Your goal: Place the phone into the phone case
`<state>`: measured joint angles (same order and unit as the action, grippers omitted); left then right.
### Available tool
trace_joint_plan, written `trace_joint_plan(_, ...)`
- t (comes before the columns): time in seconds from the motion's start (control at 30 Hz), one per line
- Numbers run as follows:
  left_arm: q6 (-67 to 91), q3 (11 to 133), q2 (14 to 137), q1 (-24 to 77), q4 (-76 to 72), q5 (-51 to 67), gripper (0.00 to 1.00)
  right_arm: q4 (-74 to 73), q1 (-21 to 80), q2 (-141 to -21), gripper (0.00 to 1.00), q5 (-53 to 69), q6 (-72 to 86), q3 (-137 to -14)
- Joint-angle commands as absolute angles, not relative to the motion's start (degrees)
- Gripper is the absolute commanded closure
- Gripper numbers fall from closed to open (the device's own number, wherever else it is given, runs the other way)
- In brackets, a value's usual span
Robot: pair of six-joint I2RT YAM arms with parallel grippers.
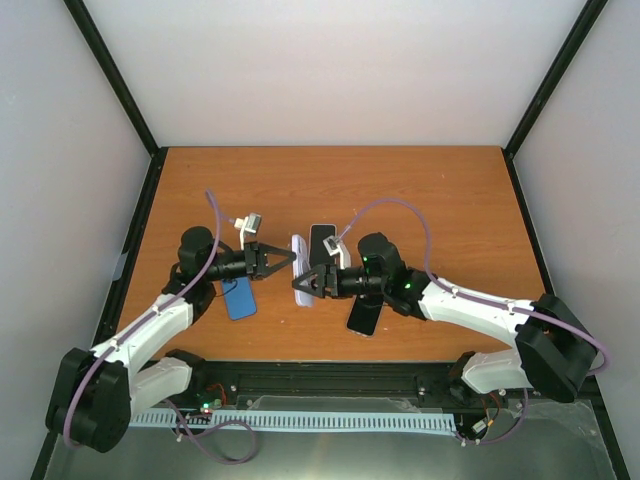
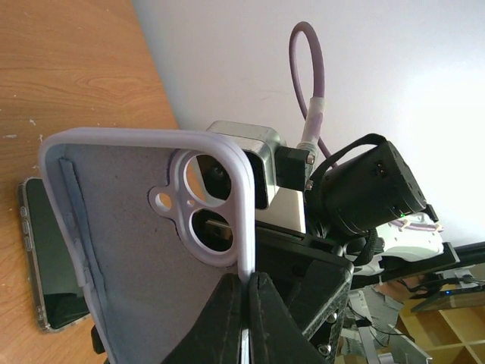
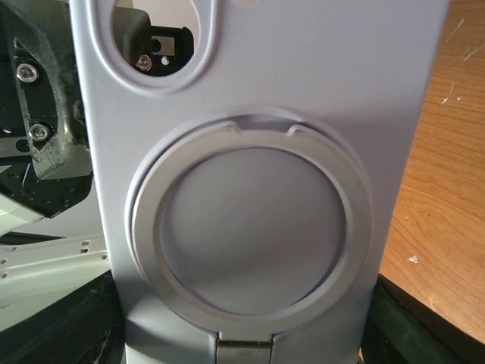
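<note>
Case, pale lavender, is on edge in the air above the middle of the table, held between the two grippers. Its inside is lined in grey, with a raised rim and a camera cutout of two round openings in one corner. Its back carries a large flat ring with a small hinge at its lower edge. A dark phone with a clear border lies flat on the wood just beyond the case. A second phone lies half under the right arm. A blue slab lies beneath the left arm; whether it is a phone or a case cannot be told. The case fills the right wrist view, so its ends are cut off there. Left gripper is clenched on the thin rim of the case. Right gripper stands wide, its dark fingers against both long sides of the case, grasping it across its width
</note>
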<state>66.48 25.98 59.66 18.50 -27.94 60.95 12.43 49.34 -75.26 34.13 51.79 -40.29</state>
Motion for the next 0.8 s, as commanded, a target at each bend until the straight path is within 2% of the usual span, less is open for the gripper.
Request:
trace_joint_plan(0.0, 61.3, 28.4, 58.1, 19.0, -19.9, 59.2, 1.0, 14.0, 49.7, -74.3, 0.23, 32.7, 51.4, -39.5)
trace_joint_plan(0.23, 54.3, 31.8, 59.2, 19.1, -5.9, 53.8, 1.0, 4.1, 49.7, -68.3, 0.0, 23.6, 48.8, -38.8)
trace_joint_plan(0.5, 47.0, 40.1, 64.6, 23.1, 17.3, 36.4, 1.0, -8.4, 49.4, -57.9, 0.0, 9.9, 47.4, -37.7)
trace_joint_plan(0.77, 51.1, 43.1, 74.0, 32.3, 23.4, 25.6, 1.0, -15.4, 48.4, -50.2, 0.0, 3.8, 46.2, -37.3)
